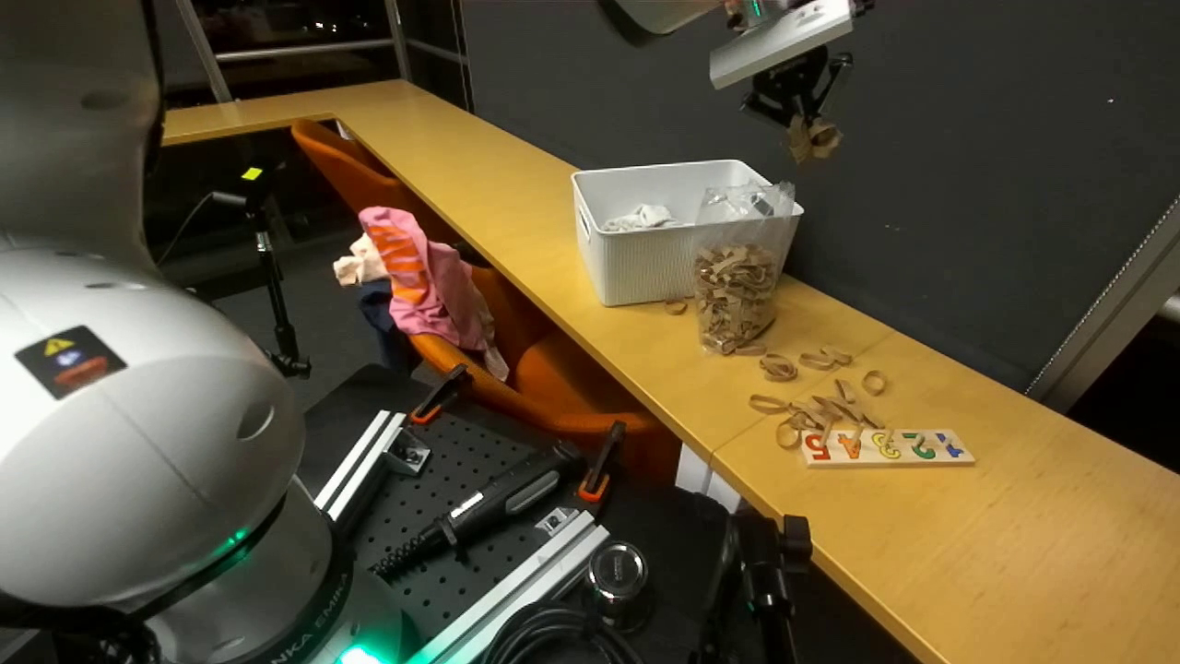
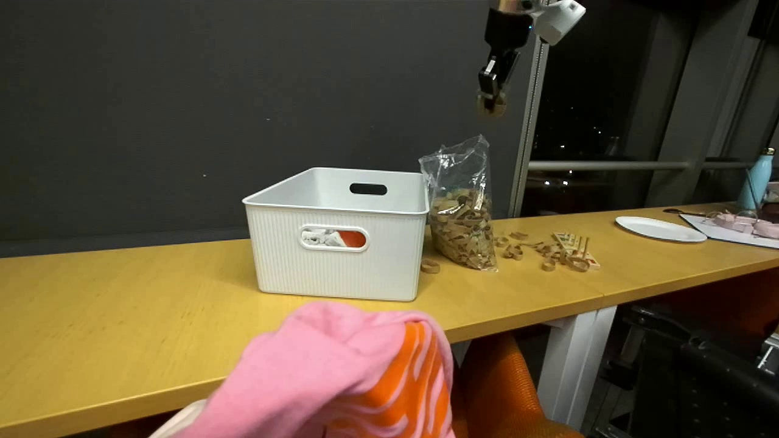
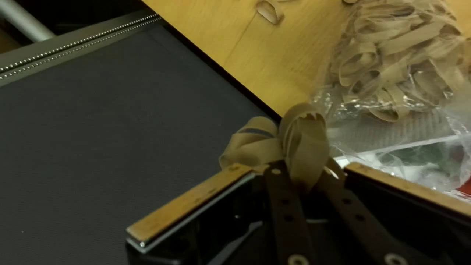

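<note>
One gripper (image 3: 301, 170), nearly closed, clasping several tan bands (image 3: 308, 147) well above the table (image 1: 1023, 516). Below it and toward the bin (image 2: 335, 274): a band-filled bag (image 2: 464, 231), standing just beside the bin with long axis nearly upright and mouth uppermost. Beyond: loose bands (image 1: 779, 369) and a pegged board (image 1: 903, 455). Legible: numerals 5, 4, 3 and 2 on the board; "NKA EMIKA" on the robot base (image 1: 304, 599).
</note>
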Controlling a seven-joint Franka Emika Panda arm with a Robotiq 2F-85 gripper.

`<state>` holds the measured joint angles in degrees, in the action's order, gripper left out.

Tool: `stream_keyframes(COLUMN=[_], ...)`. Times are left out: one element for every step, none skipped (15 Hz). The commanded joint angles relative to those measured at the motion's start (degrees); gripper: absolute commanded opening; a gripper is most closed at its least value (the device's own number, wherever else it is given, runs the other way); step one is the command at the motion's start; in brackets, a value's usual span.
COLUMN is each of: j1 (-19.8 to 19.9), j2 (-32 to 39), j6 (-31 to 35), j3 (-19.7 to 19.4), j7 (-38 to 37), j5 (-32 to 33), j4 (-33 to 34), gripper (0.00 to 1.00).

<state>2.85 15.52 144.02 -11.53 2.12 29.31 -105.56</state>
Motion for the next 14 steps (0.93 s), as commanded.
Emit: stream_keyframes(j1=[-1.7, -2.0, -2.2, -2.4, -2.5, -2.8, -3.1, -3.4, -3.7, -4.0, -4.3, -4.5, -4.8, -5.1], j2=[3.2, 4.4, 5.3, 6.4, 7.4, 8.3, 9.1, 9.6, 9.8, 10.2, 10.0, 9.8, 9.4, 8.9], j6=[0.9, 0.7, 0.5, 0.4, 0.1, -0.1, -0.1, 0.0, 0.4, 0.6, 0.3, 0.2, -0.1, -0.2], j3=[0.5, 0.7, 0.8, 1.0, 1.4, 1.4, 1.4, 1.4, 1.3, 1.2, 1.3, 1.3, 1.4, 1.2], j7=[-2.5, -2.5, -2.3, -2.0, -1.6, -1.9, -2.2, -2.4, -2.6, -2.7, -2.6, -2.8, -3.0, -3.6], j5=[3.8, 3.9, 3.7, 3.3, 2.6, 2.5, 2.6, 2.7, 3.0, 3.3, 3.1, 2.9, 2.8, 3.0], j4=[3.0, 4.2, 4.9, 5.7, 6.1, 6.6, 6.6, 6.4, 5.5, 5.1, 4.1, 3.3, 2.2, 1.1], gripper=[0.01, 0.01, 0.01, 0.01, 0.01, 0.01, 0.01, 0.01, 0.01, 0.01, 0.01, 0.01, 0.01, 0.01])
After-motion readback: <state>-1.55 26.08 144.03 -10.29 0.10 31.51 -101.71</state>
